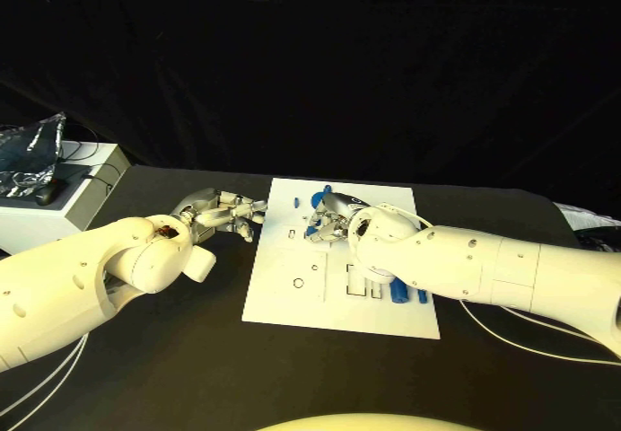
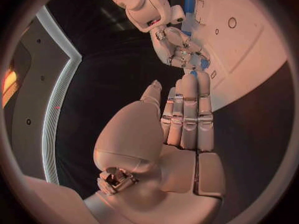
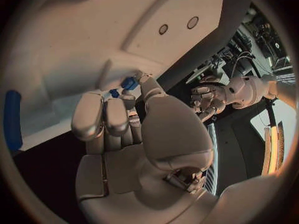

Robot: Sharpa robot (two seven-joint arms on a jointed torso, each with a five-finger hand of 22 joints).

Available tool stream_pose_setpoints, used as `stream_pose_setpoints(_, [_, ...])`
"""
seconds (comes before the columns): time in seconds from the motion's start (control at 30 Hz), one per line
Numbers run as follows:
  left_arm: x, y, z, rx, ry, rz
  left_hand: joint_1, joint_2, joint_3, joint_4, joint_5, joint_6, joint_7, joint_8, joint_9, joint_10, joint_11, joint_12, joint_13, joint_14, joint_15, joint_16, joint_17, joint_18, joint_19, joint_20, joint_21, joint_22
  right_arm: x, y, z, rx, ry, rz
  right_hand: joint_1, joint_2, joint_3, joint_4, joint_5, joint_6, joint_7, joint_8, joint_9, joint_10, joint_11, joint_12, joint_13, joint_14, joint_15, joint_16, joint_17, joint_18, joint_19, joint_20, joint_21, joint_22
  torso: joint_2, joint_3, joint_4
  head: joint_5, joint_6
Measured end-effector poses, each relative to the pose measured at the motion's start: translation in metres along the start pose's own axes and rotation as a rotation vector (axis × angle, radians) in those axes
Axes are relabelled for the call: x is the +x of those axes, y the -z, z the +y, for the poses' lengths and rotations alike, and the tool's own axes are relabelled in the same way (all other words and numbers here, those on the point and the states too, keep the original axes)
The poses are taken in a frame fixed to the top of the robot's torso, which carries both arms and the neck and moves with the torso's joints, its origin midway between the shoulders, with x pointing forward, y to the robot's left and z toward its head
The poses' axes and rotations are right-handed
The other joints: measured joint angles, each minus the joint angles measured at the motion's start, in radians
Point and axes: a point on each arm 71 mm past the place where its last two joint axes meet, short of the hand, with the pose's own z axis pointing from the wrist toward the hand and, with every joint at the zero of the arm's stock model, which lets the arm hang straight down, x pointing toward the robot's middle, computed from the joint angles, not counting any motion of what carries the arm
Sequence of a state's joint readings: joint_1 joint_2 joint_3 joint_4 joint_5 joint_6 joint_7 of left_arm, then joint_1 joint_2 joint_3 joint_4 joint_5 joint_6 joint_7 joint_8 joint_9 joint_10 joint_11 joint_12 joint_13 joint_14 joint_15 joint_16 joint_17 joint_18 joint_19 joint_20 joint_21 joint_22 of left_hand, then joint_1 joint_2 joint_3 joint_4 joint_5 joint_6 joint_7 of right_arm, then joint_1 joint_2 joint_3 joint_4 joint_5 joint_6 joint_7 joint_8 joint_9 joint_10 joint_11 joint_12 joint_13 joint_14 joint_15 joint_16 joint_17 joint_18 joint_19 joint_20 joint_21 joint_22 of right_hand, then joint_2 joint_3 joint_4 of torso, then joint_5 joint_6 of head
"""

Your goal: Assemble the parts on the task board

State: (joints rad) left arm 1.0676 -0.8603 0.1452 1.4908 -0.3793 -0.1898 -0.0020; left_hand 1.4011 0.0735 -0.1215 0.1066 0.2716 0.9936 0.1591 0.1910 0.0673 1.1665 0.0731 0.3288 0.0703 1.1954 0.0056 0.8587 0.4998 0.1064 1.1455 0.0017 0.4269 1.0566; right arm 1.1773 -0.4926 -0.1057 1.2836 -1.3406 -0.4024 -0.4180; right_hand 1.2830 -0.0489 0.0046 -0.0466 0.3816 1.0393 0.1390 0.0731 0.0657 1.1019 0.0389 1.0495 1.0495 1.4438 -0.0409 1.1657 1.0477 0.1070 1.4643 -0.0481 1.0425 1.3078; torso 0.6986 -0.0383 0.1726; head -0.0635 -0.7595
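Over on the left, the left hand (image 1: 223,214) waits just off the board's edge above the black worktop (image 1: 194,359), fingers straight and together in its wrist view, holding nothing. Moving across, the white task board (image 1: 292,296) lies mid-worktop with several slots and holes unfilled on its near half, so plenty looks left to do. Above its far half the right hand (image 1: 330,218) reaches around a small blue part (image 3: 129,82) with thumb and fingertips, close over the board, seemingly about to grasp it. Further right, more blue parts (image 1: 401,289) sit by the slots near the board's right edge, partly hidden under the right arm. By this judge, the assembly is early to midway.
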Motion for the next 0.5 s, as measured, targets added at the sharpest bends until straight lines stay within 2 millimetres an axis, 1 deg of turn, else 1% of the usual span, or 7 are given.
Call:
stream_pose_setpoints(0.17, [0.0001,0.0000,0.0000,0.000,0.000,0.000,0.000,0.000,0.001,-0.001,0.000,0.000,0.000,0.000,0.000,-0.002,-0.002,0.000,0.000,0.000,0.000,0.000,-0.001,0.000,0.000,0.000,-0.005,0.000,0.0007,-0.0008,0.0004,0.001,0.002,0.004,0.000,0.000,0.003,0.003,0.000,0.000,0.000,0.000,0.000,0.000,0.000,0.000,-0.001,0.000,0.000,0.000,0.000,0.000,0.000,0.000,0.000,0.000,0.000,-0.0003,0.0001,0.000,-0.001])
stream_pose_setpoints(0.23, [0.0001,0.0000,0.0000,-0.001,0.000,0.000,0.005,0.005,0.001,-0.001,0.000,0.000,0.000,0.000,0.000,-0.002,-0.002,0.000,0.000,0.000,0.000,-0.007,-0.003,0.000,0.000,0.000,-0.005,-0.002,0.0007,-0.0012,0.0003,0.001,0.003,0.005,0.000,0.000,0.003,0.003,0.000,-0.001,-0.001,0.000,0.000,0.000,0.000,0.000,-0.002,0.000,0.000,0.000,0.000,0.000,0.000,0.000,0.000,0.000,0.000,-0.0005,0.0000,0.000,-0.001])
stream_pose_setpoints(0.33, [0.0001,0.0001,0.0000,-0.001,0.000,0.000,0.005,0.005,0.003,-0.003,0.000,0.000,0.000,0.000,0.000,-0.002,-0.002,0.000,0.000,0.000,0.000,-0.007,-0.004,0.000,0.000,0.000,-0.009,-0.004,0.0006,-0.0019,0.0000,0.003,0.004,0.006,0.000,0.000,0.007,0.007,0.006,0.001,0.001,0.000,0.000,0.000,0.000,-0.004,-0.002,0.000,0.000,0.000,-0.001,0.000,0.000,0.000,0.000,0.000,0.000,-0.0007,-0.0001,0.000,-0.002])
stream_pose_setpoints(0.37, [0.0001,0.0001,0.0001,-0.001,0.000,0.000,0.005,0.005,0.003,-0.003,0.000,0.000,0.000,0.000,0.000,-0.002,-0.002,0.000,0.000,0.000,0.000,-0.007,-0.004,0.000,0.000,0.000,-0.009,-0.004,0.0007,-0.0021,-0.0002,0.004,0.005,0.006,-0.004,0.004,0.007,0.007,0.006,0.002,0.002,0.000,0.000,0.000,0.000,-0.004,-0.002,0.000,0.000,0.000,-0.001,0.000,0.000,0.000,0.000,0.000,0.000,-0.0007,-0.0001,0.000,-0.002])
stream_pose_setpoints(0.47, [0.0001,0.0001,0.0001,-0.002,0.000,0.000,0.005,0.005,0.003,-0.003,0.000,0.000,0.000,0.000,0.000,-0.002,-0.002,0.000,0.000,0.000,0.000,-0.012,-0.007,0.000,0.000,0.000,-0.012,-0.006,0.0008,-0.0027,-0.0002,0.005,0.006,0.007,-0.005,0.005,0.007,0.007,0.010,0.003,0.002,0.000,0.000,0.000,0.000,-0.004,-0.002,0.000,0.000,0.000,-0.001,0.000,0.000,0.000,0.000,0.000,0.000,-0.0007,-0.0003,0.001,-0.003])
stream_pose_setpoints(0.5, [0.0001,0.0001,0.0001,-0.002,0.000,0.000,0.005,0.005,0.003,-0.003,0.000,0.000,0.000,0.000,0.000,-0.002,-0.002,0.000,0.000,0.000,0.000,-0.012,-0.008,0.000,0.000,0.000,-0.012,-0.007,0.0009,-0.0030,0.0000,0.005,0.007,0.008,-0.009,0.009,0.010,0.010,0.014,0.003,0.002,0.000,0.000,0.000,0.000,-0.004,-0.002,0.000,0.000,0.000,-0.001,0.000,0.000,0.000,0.000,0.000,0.000,-0.0007,-0.0006,0.001,-0.003])
